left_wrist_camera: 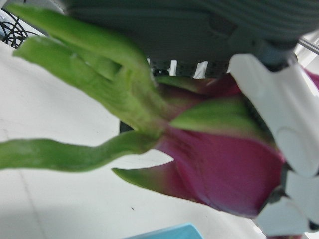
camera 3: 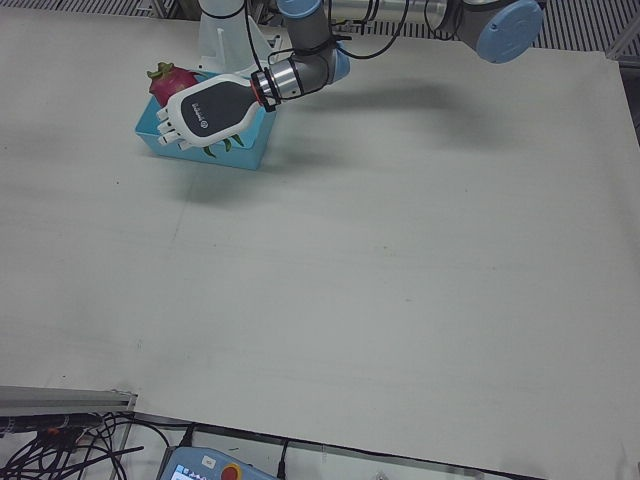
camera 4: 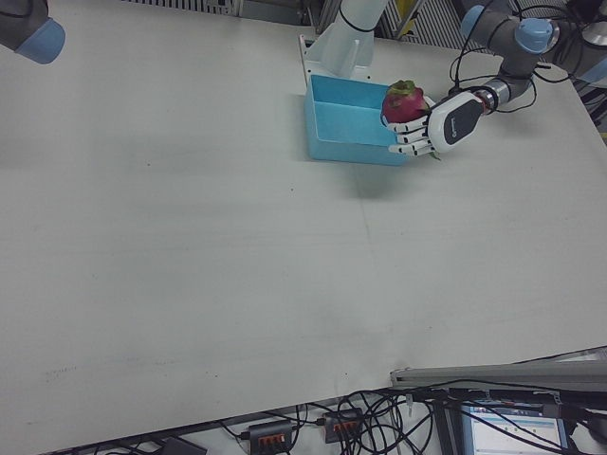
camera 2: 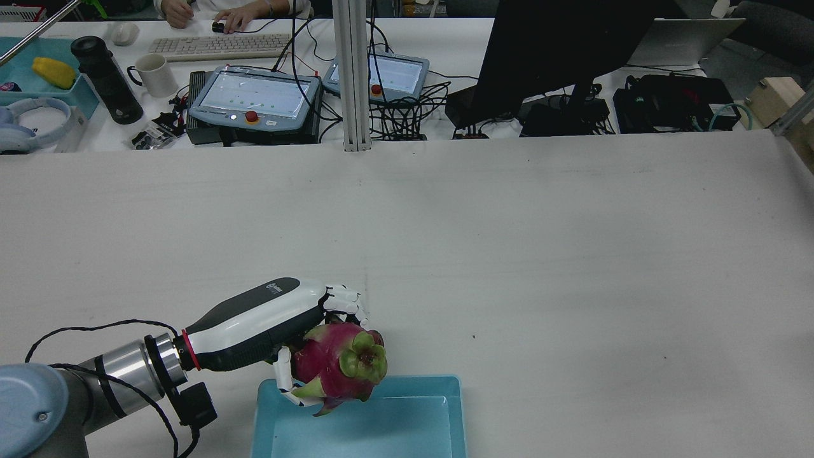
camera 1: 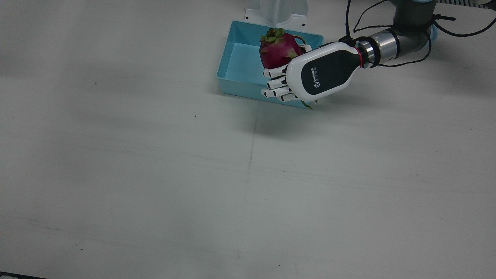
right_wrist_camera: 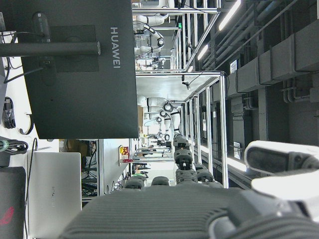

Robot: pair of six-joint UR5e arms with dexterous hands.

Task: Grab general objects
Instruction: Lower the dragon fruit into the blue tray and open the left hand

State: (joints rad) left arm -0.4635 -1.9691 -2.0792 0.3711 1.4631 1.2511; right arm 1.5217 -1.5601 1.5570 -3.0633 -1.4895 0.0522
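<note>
A pink dragon fruit (camera 1: pixel 279 52) with green scales is held in my left hand (camera 1: pixel 310 73), whose fingers wrap around its side. The fruit hangs over the right part of a light blue bin (camera 1: pixel 242 64), above its rim. In the rear view the left hand (camera 2: pixel 267 318) holds the fruit (camera 2: pixel 334 366) over the bin's (camera 2: pixel 381 426) left corner. The left hand view shows the fruit (left_wrist_camera: pixel 224 169) close up with white fingers (left_wrist_camera: pixel 279 114) on it. My right hand shows only as fingers (right_wrist_camera: pixel 284 164) in its own view, raised off the table and holding nothing.
The bin sits by the pedestal (camera 1: pixel 277 11) at the table's robot-side edge. Beyond the table's far edge stand teach pendants (camera 2: pixel 254 98), a monitor (camera 2: pixel 559 44) and cables. The right arm's elbow (camera 4: pixel 28 28) is at the right-front view's top left.
</note>
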